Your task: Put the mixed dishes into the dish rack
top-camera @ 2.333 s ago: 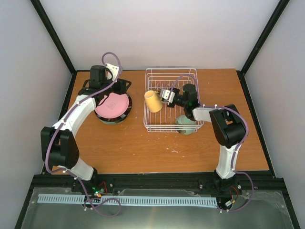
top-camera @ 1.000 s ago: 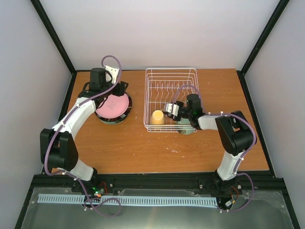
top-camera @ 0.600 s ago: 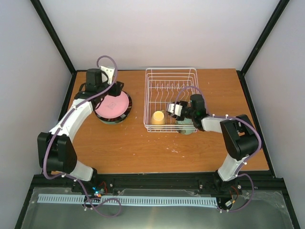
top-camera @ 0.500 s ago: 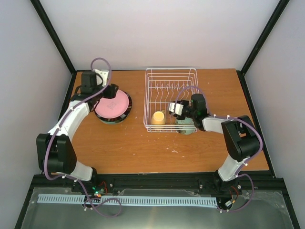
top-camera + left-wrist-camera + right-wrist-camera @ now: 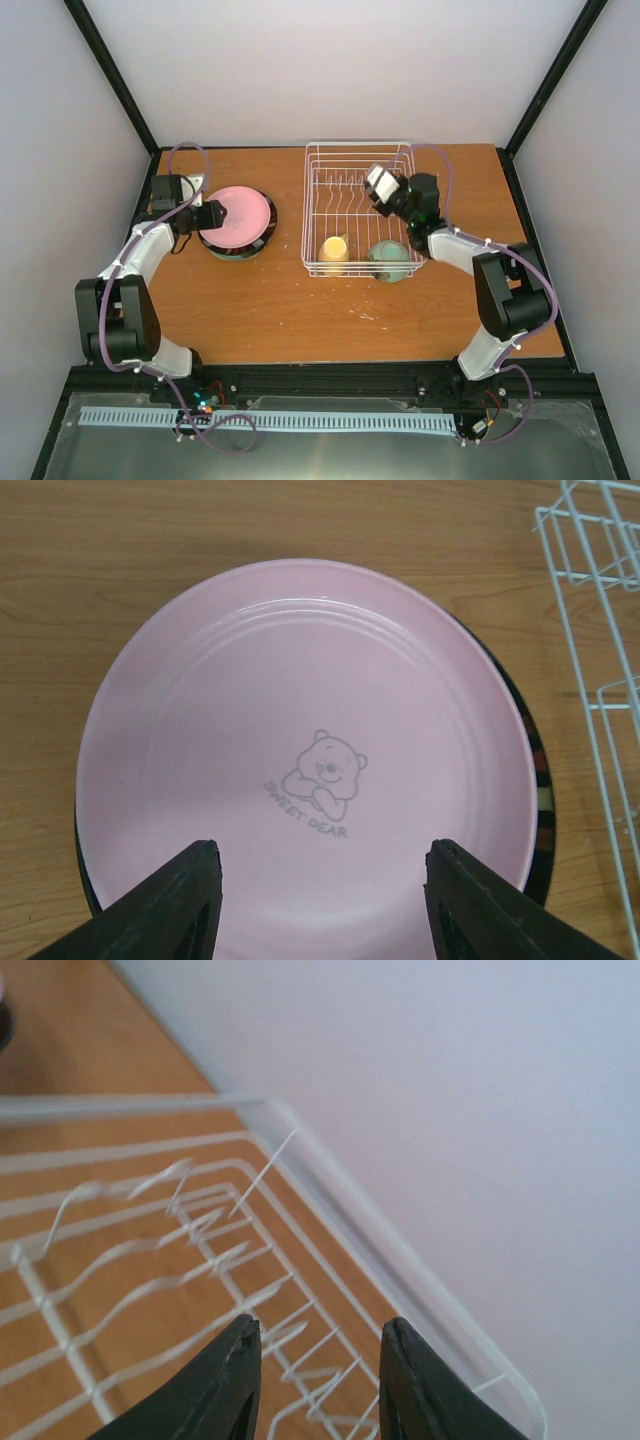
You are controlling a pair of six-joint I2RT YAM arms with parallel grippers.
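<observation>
We look down on an orange-brown wooden tabletop (image 5: 300, 310), closed in on three sides by plain pale grey-white walls (image 5: 330, 70) that meet at slanting black metal corner posts (image 5: 112, 80). Soft, even light lies on the wood grain, and the shadows are faint. Along the near edge we see a black metal rail (image 5: 330, 378). Below it, a dull grey metal sheet (image 5: 330, 455) carries a long white slotted strip (image 5: 300, 421)
</observation>
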